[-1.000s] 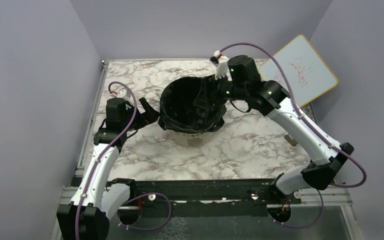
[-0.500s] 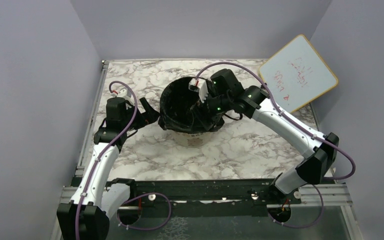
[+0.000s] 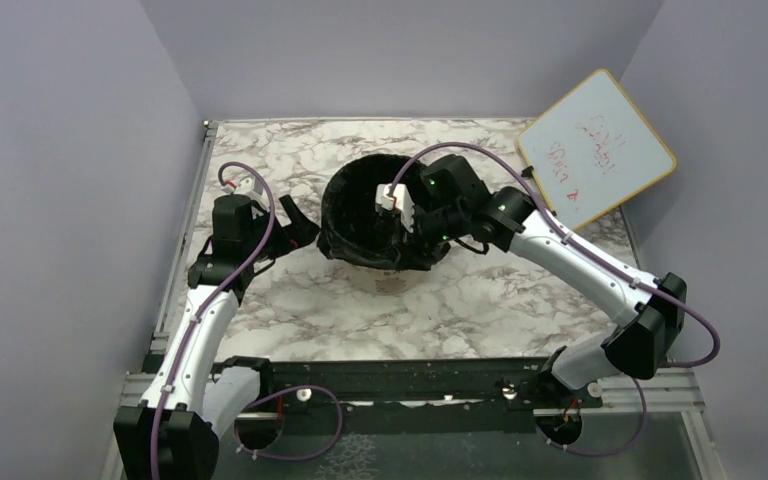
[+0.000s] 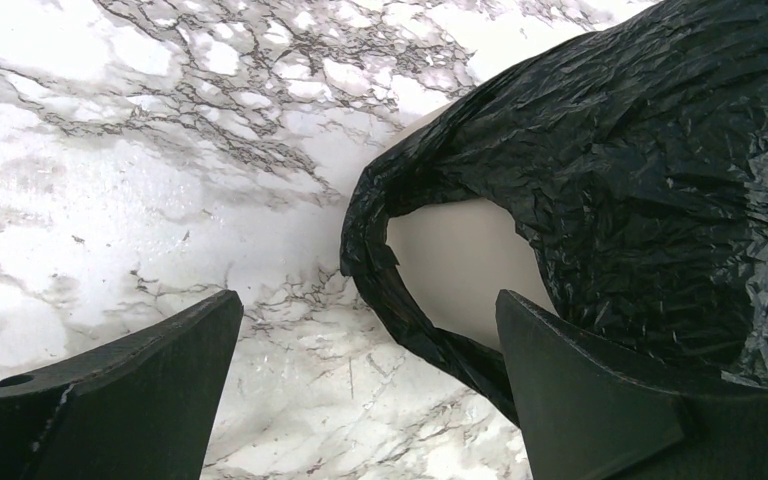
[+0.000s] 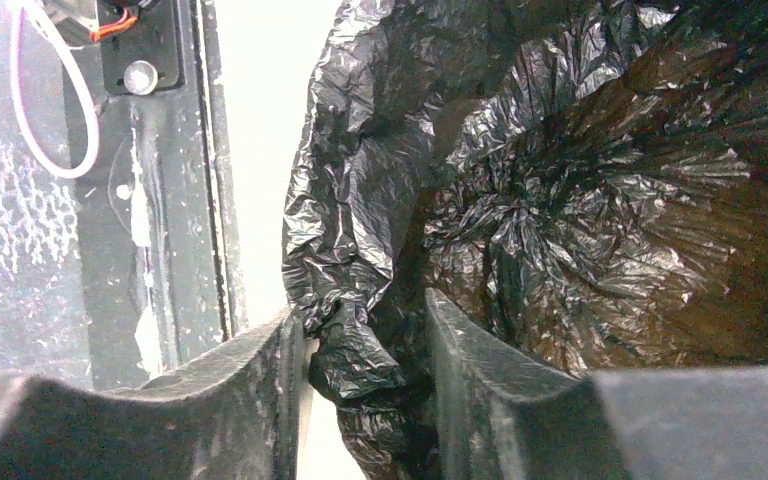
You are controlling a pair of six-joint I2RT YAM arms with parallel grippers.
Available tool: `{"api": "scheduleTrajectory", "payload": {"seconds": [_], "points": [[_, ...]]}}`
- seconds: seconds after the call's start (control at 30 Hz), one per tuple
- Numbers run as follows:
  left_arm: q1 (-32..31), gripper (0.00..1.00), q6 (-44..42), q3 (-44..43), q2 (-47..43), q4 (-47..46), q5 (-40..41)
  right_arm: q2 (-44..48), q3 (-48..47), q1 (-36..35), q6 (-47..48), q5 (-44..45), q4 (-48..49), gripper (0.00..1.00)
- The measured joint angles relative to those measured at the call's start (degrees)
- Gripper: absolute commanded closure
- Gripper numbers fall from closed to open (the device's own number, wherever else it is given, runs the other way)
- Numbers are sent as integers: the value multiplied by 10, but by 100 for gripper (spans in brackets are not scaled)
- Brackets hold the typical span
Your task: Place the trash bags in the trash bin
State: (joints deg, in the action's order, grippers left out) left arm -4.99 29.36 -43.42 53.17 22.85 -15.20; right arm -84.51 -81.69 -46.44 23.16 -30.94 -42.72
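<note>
The beige trash bin (image 3: 391, 279) stands mid-table, lined and draped with the glossy black trash bag (image 3: 360, 205). My right gripper (image 3: 410, 232) reaches down at the bin's right near rim. In the right wrist view the gripper (image 5: 360, 310) is closing on a crumpled fold of the bag (image 5: 560, 200). My left gripper (image 3: 302, 225) is open beside the bin's left side. In the left wrist view the gripper (image 4: 368, 300) has the bag's loop handle (image 4: 400, 310) lying between its fingers without touching them, with the bin wall (image 4: 460, 260) showing through the loop.
A white board with a yellow frame (image 3: 600, 145) leans at the back right. The marble table (image 3: 290, 150) has walls on three sides. A black rail (image 3: 390, 375) runs along the near edge.
My right gripper has come down and toward the near edge, from above the bin's far right rim into the bin's right side, bringing the raised bag fold down. The left arm has not moved.
</note>
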Motion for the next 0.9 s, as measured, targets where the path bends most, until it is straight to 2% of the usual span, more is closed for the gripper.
{"api": "scheduleTrajectory", "payload": {"seconds": [0.1, 0.2, 0.27, 0.47, 0.9], "points": [[0, 1, 0, 0, 0, 0, 0, 0, 0, 0, 29, -1, -3, 71], [0, 1, -1, 0, 0, 0, 0, -1, -10, 0, 57, -3, -12, 87], [0, 1, -1, 0, 0, 0, -1, -5, -24, -1, 75, -2, -25, 92], [0, 1, -2, 0, 0, 0, -2, -16, -50, 0, 114, 0, -59, 99], [0, 1, -7, -1, 2, 1, -2, -30, -104, -1, 273, -37, -200, 100]]}}
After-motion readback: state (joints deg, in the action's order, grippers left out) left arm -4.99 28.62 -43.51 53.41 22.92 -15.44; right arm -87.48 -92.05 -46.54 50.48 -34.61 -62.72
